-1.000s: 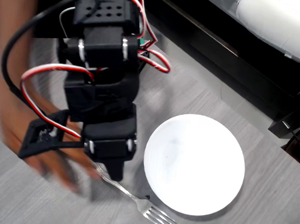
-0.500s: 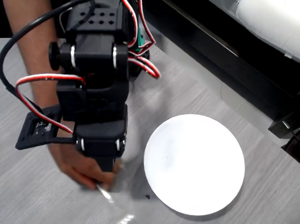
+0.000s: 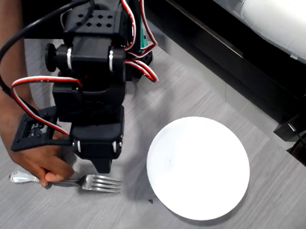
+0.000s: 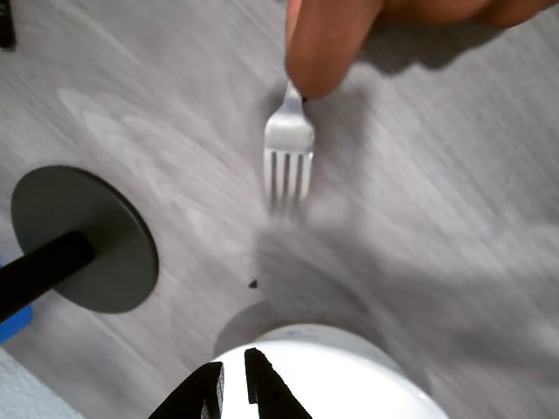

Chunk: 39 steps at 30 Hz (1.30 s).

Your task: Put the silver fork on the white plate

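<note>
Person's hand pinning the silver fork to the table.
Fork's mid-handle hidden under fingers; jaws nearly pressed together, empty, hovering beside the white plate, its rim cut off in the wrist view.

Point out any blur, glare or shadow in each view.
Overhead view: the white plate glares to flat white, casting a thin shadow at its lower edge; the silver fork is sharp. Wrist view: the fork's tines smear, the table is soft, with a broad shadow above the plate's rim.
</note>
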Tool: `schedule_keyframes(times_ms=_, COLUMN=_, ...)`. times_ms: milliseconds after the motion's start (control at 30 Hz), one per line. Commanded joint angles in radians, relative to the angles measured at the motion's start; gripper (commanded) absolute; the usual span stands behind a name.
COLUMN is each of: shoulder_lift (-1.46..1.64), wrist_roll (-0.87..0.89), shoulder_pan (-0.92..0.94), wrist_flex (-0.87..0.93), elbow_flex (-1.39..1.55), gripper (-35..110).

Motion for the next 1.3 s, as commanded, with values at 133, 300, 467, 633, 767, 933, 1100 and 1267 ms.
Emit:
schedule_keyframes(times_ms=133, shoulder_lift=0.02, wrist_roll=-0.074, shoulder_pan=0.101, wrist_flex=-0.186, elbow_flex=0.101, gripper=0)
schedule_keyframes(times_ms=300, shoulder_lift=-0.17, wrist_roll=-0.124, shoulder_pan=0.15, wrist_flex=-0.255, elbow_flex=0.1, gripper=0)
schedule_keyframes(times_ms=467, shoulder_lift=-0.33, wrist_roll=-0.155, shoulder_pan=0.16, wrist_flex=-0.241, elbow_flex=0.097, gripper=12)
schedule_keyframes(times_ms=633, shoulder_lift=-0.417, wrist_roll=-0.167, shoulder_pan=0.172, wrist_flex=-0.241, elbow_flex=0.097, gripper=19)
schedule_keyframes(times_ms=767, shoulder_lift=-0.453, wrist_roll=-0.189, shoulder_pan=0.172, wrist_flex=-0.258, elbow_flex=0.097, gripper=21)
schedule_keyframes(times_ms=933, shoulder_lift=-0.471, wrist_roll=-0.193, shoulder_pan=0.166, wrist_flex=-0.291, elbow_flex=0.094, gripper=21)
schedule_keyframes(times_ms=1100, shoulder_lift=-0.506, wrist_roll=-0.193, shoulder_pan=0.166, wrist_flex=-0.301, elbow_flex=0.072, gripper=18)
schedule_keyframes(times_ms=1267, shoulder_lift=-0.574, wrist_roll=-0.193, shoulder_pan=0.183, wrist_flex=-0.296, elbow_flex=0.023, gripper=7)
